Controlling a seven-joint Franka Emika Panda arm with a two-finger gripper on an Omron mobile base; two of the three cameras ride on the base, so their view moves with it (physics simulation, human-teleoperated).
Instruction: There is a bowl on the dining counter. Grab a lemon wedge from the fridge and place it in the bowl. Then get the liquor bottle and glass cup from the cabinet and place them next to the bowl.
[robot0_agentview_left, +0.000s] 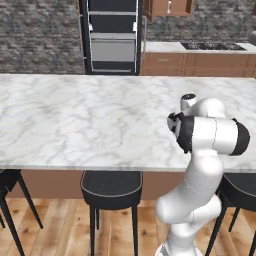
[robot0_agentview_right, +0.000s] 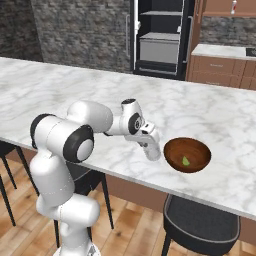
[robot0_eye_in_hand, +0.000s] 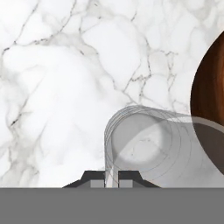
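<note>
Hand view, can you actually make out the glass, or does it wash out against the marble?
Hand view: the glass cup reads only as a faint grey see-through tube with thin rim lines, marble veins showing through; the jaws are pinched on its wall, and the bowl darkens its right end. Right base view: the cup is too transparent to pick out; the lemon wedge stays crisp.

Dark stone wall (robot0_agentview_left: 40, 40), wooden floor (robot0_agentview_left: 55, 225), black stools (robot0_agentview_left: 111, 189)
</note>
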